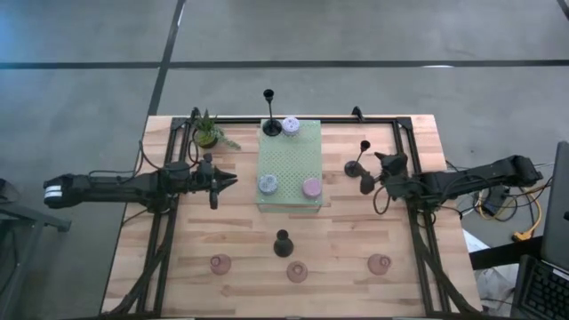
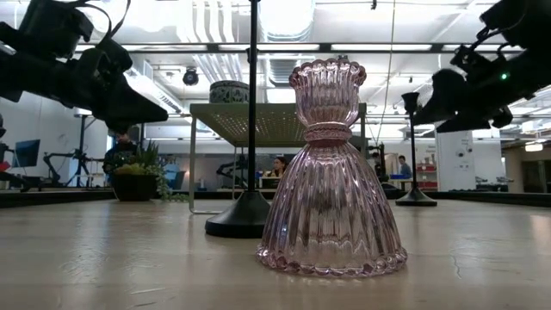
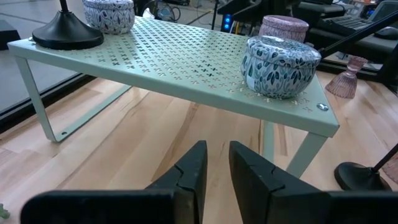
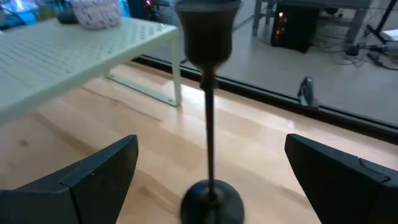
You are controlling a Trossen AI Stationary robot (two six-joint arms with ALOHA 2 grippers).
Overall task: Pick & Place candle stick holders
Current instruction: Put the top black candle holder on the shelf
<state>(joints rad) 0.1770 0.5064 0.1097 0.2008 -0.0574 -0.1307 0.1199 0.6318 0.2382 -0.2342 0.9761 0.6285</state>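
Note:
A pale green perforated shelf (image 1: 289, 160) stands mid-table on its legs. On it stand a slim black candlestick (image 1: 269, 124) and three round patterned cups: lilac (image 1: 291, 127), blue (image 1: 268, 184) and pink (image 1: 311, 188). A second black candlestick (image 1: 356, 165) stands on its round base to the right of the shelf. My right gripper (image 1: 372, 171) is open, with this candlestick's stem (image 4: 209, 124) still ahead of its fingertips. A third black candlestick (image 1: 283, 242) stands near the front. My left gripper (image 1: 229, 180) is part open and empty, left of the shelf.
Three pink ribbed glass holders (image 1: 220, 264) (image 1: 296, 272) (image 1: 380, 263) stand along the near edge; the middle one fills the low view (image 2: 331, 172). A potted plant (image 1: 206, 132) stands at the far left. A black frame (image 1: 400, 124) runs around the table.

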